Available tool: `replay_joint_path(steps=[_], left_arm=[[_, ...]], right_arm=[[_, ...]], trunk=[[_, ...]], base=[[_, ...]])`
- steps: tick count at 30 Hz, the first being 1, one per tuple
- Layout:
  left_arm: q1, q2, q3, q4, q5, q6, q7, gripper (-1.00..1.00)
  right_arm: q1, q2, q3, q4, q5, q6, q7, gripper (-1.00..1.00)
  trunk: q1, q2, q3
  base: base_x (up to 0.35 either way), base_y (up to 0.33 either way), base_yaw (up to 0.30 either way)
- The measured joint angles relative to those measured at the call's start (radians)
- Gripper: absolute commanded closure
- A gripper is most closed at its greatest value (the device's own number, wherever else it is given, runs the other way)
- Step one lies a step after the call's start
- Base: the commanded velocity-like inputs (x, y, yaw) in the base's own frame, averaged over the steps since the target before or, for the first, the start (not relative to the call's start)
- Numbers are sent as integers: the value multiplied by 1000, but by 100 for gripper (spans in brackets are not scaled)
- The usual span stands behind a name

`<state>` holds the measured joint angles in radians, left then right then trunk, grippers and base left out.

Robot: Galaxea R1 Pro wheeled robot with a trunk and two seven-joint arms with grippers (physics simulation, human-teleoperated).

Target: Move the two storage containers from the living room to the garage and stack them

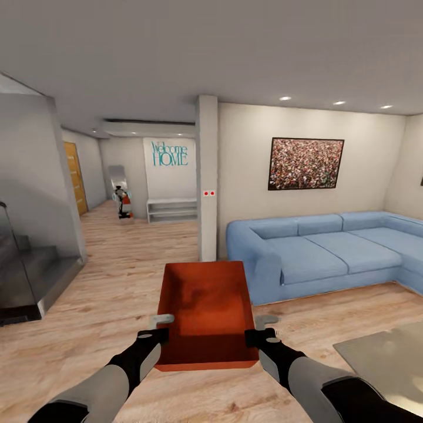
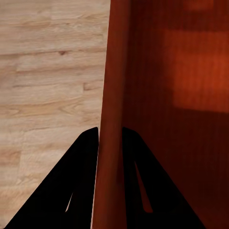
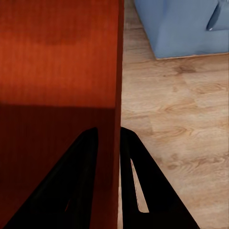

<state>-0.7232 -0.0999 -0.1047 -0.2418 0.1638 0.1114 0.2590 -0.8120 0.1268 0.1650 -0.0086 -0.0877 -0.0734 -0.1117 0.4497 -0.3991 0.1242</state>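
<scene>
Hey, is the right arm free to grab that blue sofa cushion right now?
Probably not. The right gripper is clamped on the orange box's side wall, as is the left gripper, and the blue sofa sits well beyond the box.

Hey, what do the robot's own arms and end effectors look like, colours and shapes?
Both arms have light grey, rounded forearm shells with black sections at the wrist and near the elbow. The left end effector and right end effector have black bases with pale grey fingers; in the wrist views the fingers appear as flat black tapering blades with narrow slots.
</scene>
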Motion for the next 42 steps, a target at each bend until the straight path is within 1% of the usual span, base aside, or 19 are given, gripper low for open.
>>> replay_joint_path(steps=[27,32,42], left_arm=[[1,1,-2,-5,0,5,0,100],[0,0,0,-2,0,1,0,100],[0,1,-3,-2,3,0,0,100]], right_arm=[[0,1,-1,0,-1,0,0,100],[0,0,0,-1,0,0,0,100],[0,1,2,-1,-1,-1,-2,100]], trunk=[[0,0,0],[0,0,0],[-1,0,0]], base=[[2,0,299],[172,0,96],[313,0,4]])
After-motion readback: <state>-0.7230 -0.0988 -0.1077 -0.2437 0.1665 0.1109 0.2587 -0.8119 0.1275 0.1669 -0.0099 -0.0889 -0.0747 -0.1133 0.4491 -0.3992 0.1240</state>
